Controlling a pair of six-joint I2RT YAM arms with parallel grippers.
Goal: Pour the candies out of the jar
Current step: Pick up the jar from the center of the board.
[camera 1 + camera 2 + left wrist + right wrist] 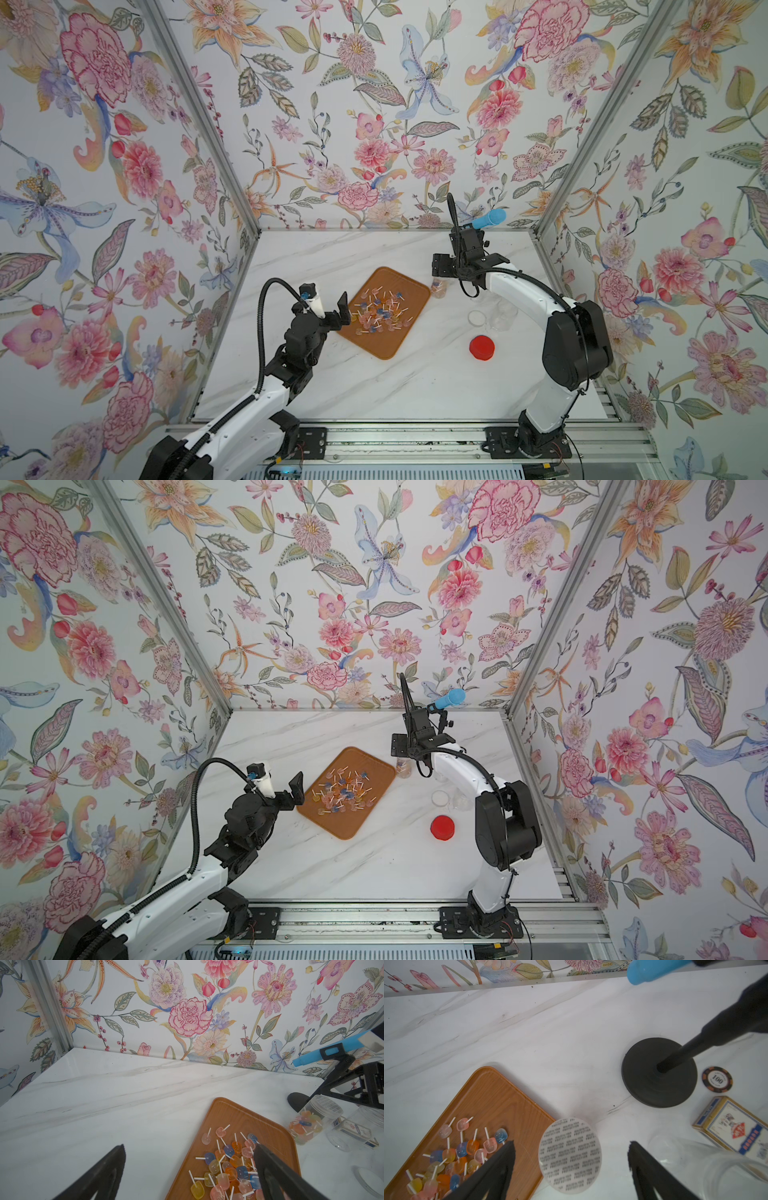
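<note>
Low centre in both top views: pale marbled surface (374,395). Left tool (189,1147) sits left of centre, fingers spread wide; in the left wrist view one finger hangs over the surface and the other over the heap on the tray. Centre frame: brown tray (390,345) set at a slant, with candies (380,311) scattered across it in orange, pink, blue and yellow, white sticks pointing every way. Lower right of the tray and well apart from it: red lid (482,347) flat on the surface. Just above the lid in frame: clear jar (502,316). Near that, in the right wrist view: card box (733,1128) and poker chip (717,1079). Just beside the tray's upper right corner: sealed jar (437,287), upright, more candies inside, printed seal across its mouth. Right tool (572,1142) is directly above it, fingers spread either side of the seal with a gap on each side. Beyond: black stand base (659,1072). Farthest, at the surface's back edge: blue cylinder (490,218) clamped on the stand.
</note>
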